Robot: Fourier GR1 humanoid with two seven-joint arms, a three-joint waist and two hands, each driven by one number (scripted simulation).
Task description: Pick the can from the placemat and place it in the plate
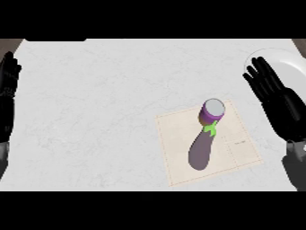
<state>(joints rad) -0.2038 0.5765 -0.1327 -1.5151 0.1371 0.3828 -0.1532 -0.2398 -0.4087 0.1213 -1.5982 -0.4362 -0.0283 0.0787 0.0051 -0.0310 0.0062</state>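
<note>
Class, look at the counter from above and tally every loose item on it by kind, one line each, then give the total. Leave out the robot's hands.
Purple can with a grey top: 1
Purple eggplant with a green stem: 1
Beige square placemat: 1
White round plate: 1
Total: 4

Can (213,110): purple, grey-white top
Eggplant (202,150): purple, green stem
Placemat (238,148): beige, dotted reddish border
Plate (294,67): white
Table (102,112): white marbled
</note>
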